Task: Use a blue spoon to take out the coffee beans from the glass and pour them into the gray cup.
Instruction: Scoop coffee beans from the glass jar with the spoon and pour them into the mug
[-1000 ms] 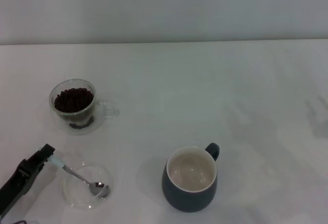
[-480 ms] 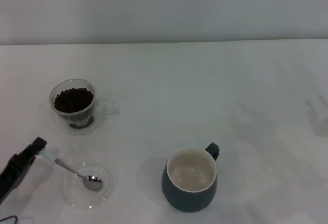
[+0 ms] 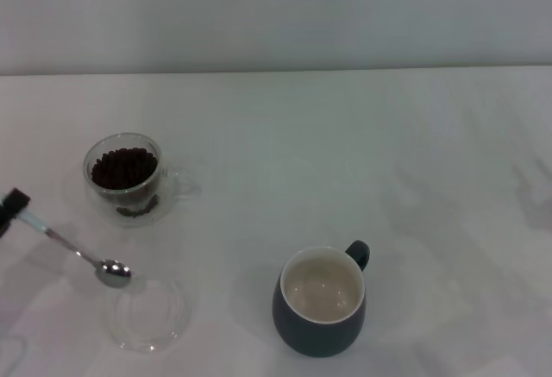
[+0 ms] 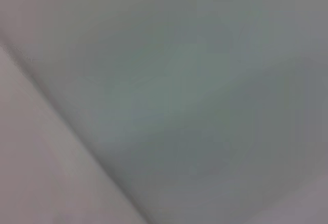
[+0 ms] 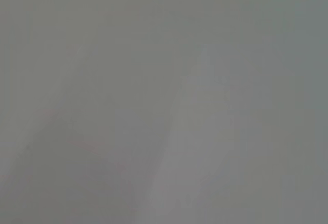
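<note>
Head view, left pincer (image 3: 14,204) gripping blue spoon (image 3: 82,256) handle, bowl angled toward dish (image 3: 148,315)

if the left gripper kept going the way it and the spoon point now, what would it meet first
The left gripper, at the head view's left edge, holds the blue spoon slanting down toward the clear dish. Straight on, the spoon's bowl would probably reach that dish's rim first, though height above it is unclear.
</note>
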Robot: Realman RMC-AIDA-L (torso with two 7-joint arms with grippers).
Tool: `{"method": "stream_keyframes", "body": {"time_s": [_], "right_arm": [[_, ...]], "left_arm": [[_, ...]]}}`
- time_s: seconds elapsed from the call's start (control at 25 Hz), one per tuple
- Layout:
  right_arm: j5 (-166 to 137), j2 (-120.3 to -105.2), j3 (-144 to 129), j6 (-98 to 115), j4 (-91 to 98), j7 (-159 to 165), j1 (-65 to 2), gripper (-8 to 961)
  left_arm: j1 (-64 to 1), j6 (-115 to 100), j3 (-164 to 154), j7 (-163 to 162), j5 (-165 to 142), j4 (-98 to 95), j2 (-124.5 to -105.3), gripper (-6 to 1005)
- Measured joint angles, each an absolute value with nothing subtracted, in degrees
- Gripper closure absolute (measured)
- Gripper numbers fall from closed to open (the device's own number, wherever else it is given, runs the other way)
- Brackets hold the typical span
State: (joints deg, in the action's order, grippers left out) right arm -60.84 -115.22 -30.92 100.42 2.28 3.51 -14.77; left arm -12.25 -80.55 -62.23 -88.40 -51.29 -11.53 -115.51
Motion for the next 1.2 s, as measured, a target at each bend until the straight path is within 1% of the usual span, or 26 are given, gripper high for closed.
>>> {"method": "stream_keyframes", "body": {"time_s": [0.16,0.2,0.24,0.4,0.48,0.76,0.84,0.92,1.0,1.2], "right_arm": [[-61.2,-115.22,-31.1,100.4,2.0,3.4,-14.8,605],[-61.2,-115.22,-31.2,100.5,1.8,3.4,-14.8,605],[-61.2,-115.24,-31.4,100.5,1.7,3.4,-14.8,605],[-61.3,-115.31,-33.1,101.0,1.2,3.4,-14.9,605],[-61.3,-115.31,-33.8,101.4,0.9,3.4,-14.9,605],[-61.4,-115.31,-36.6,103.3,0.2,3.3,-14.9,605],[-61.4,-115.31,-37.2,104.2,0.2,3.3,-14.7,605],[-61.5,-115.31,-37.8,105.1,0.1,3.3,-14.5,605],[-61.8,-115.31,-38.0,105.6,0.0,3.3,-14.4,605],[-62.0,-115.31,-38.6,106.4,-0.9,3.3,-14.4,605]], "left_arm": [[-13.1,-81.3,-62.2,-92.0,-52.4,-16.2,-112.66,870],[-13.3,-81.3,-62.2,-92.3,-52.5,-16.8,-112.35,870],[-13.8,-81.2,-62.2,-93.1,-52.8,-18.0,-111.55,869],[-16.8,-78.4,-62.0,-94.9,-53.9,-18.6,-108.54,869],[-18.4,-76.3,-62.0,-95.9,-54.0,-18.6,-107.34,869],[-24.2,-70.5,-62.1,-98.9,-57.1,-19.1,-104.76,870],[-25.7,-69.1,-62.1,-99.8,-58.1,-19.1,-104.33,870],[-26.6,-68.2,-62.1,-100.5,-58.8,-19.1,-104.2,869],[-29.0,-64.9,-62.2,-102.0,-61.1,-19.1,-103.82,869],[-32.4,-60.5,-62.3,-103.6,-65.4,-19.1,-103.7,870]]}}
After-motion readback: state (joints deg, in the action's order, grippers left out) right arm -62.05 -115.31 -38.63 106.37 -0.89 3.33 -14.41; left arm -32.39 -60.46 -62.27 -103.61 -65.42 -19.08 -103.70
